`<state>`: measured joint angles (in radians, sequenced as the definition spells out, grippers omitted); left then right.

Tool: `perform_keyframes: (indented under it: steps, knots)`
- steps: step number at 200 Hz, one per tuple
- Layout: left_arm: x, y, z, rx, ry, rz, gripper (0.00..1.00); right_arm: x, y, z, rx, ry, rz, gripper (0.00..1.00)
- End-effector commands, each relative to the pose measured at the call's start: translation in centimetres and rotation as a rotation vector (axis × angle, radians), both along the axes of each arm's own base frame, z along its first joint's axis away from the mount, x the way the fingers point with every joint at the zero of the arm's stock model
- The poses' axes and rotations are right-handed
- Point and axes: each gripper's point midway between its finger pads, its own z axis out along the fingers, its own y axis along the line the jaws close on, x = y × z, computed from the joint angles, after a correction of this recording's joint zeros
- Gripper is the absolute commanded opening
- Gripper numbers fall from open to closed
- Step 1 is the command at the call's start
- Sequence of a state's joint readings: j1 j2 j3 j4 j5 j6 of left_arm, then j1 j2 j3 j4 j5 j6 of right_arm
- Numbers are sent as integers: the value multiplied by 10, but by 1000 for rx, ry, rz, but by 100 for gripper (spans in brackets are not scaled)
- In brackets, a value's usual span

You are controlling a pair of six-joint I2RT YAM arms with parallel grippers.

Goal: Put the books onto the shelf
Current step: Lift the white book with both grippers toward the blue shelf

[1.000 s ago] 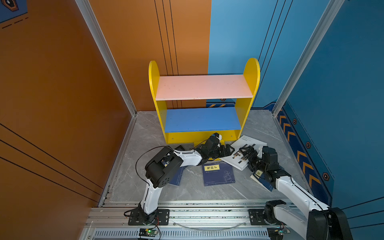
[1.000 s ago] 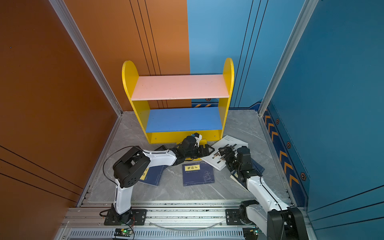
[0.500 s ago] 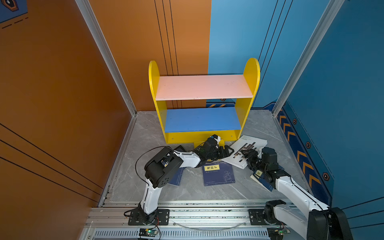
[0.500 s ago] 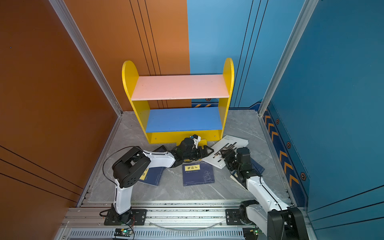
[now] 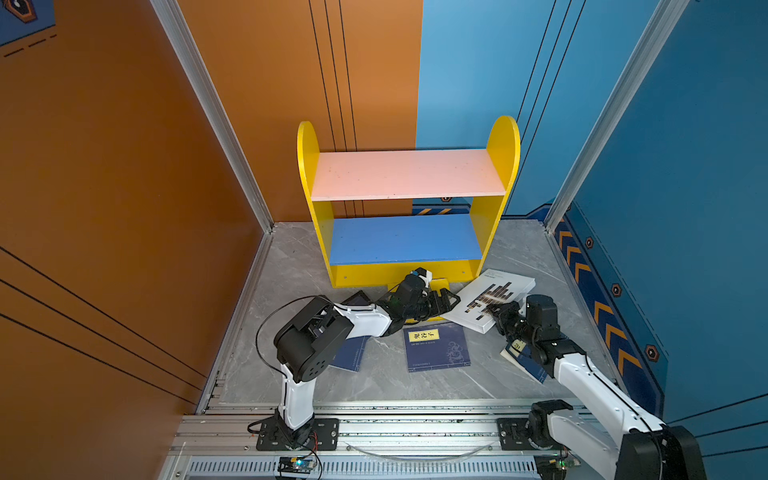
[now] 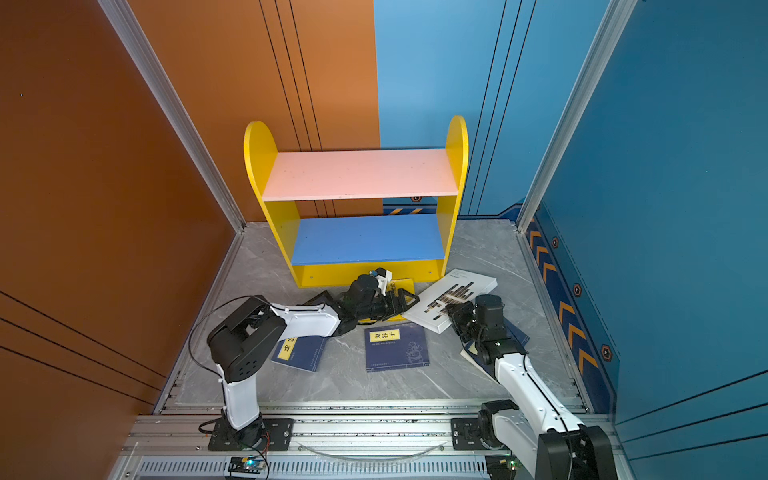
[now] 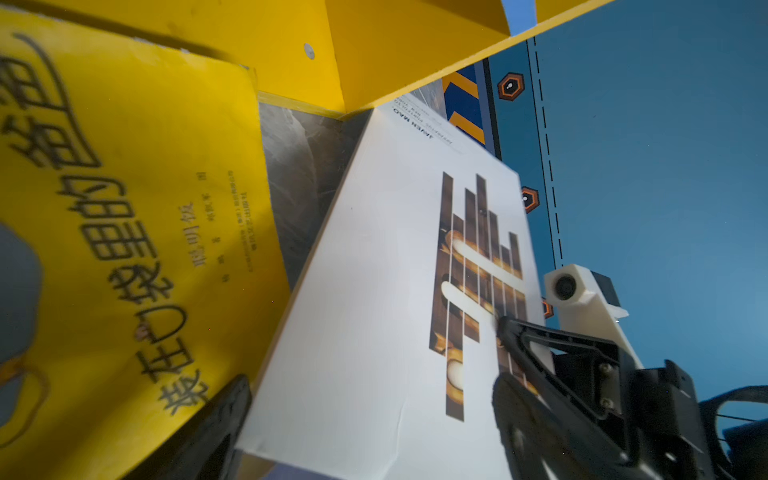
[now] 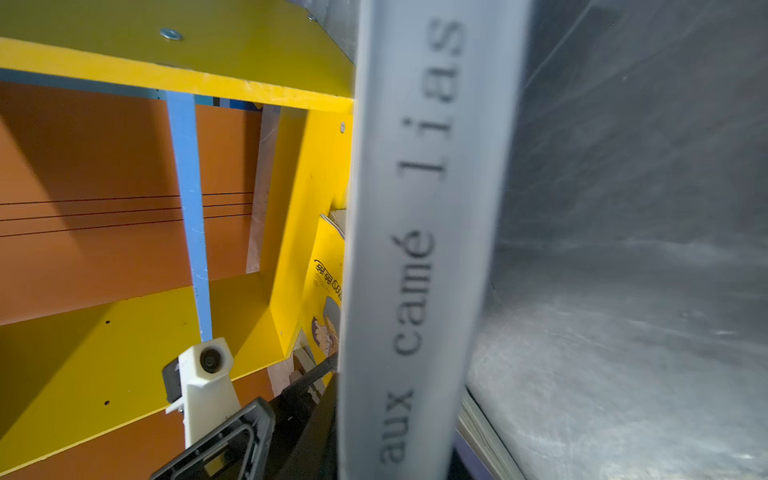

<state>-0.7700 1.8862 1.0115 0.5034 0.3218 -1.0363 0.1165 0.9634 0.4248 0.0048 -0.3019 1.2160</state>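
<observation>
The shelf point(image 5: 503, 141) stands against the back wall with its pink and blue boards bare. A white book with brown blocks point(image 5: 498, 286) lies tilted on the floor in front of its right side. My right gripper point(image 5: 494, 316) is shut on that book's near edge, and the grey spine point(image 8: 424, 208) fills the right wrist view. My left gripper point(image 5: 451, 301) stands open over the yellow book point(image 7: 124, 208), with the white book's corner point(image 7: 374, 270) between its fingers. A navy book point(image 5: 440, 353) lies flat mid-floor.
Another navy book point(image 5: 349, 359) lies under my left arm and a third point(image 5: 528, 363) under my right wrist. A black book point(image 5: 358, 298) pokes out behind the left forearm. Orange and blue walls close in both sides. A metal rail point(image 5: 415, 428) runs along the front.
My right gripper's jaws have closed onto the near edge of the white book. The left gripper has shifted slightly and stays open.
</observation>
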Motion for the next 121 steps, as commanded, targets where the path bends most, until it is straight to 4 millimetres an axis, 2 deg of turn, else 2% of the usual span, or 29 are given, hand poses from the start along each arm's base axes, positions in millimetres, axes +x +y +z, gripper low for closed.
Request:
perform_keyframes:
  steps: [1, 24, 58, 89, 121]
  knots:
    - [5, 22, 31, -1, -64, 39, 91, -4, -9, 11, -37, -7, -22, 24]
    - [-4, 40, 41, 9, -42, 66, 92, -7, -13, 33, -23, -52, -51, 24]
    - [-27, 55, 58, -60, 39, 72, 92, -17, -19, 82, 10, -172, -104, 21]
    - [-46, 77, 73, -76, 59, 102, 92, -29, -8, 137, 57, -310, -82, 22]
    - [-62, 101, 106, -97, 24, 122, 94, -42, 4, 163, 93, -410, -131, 23]
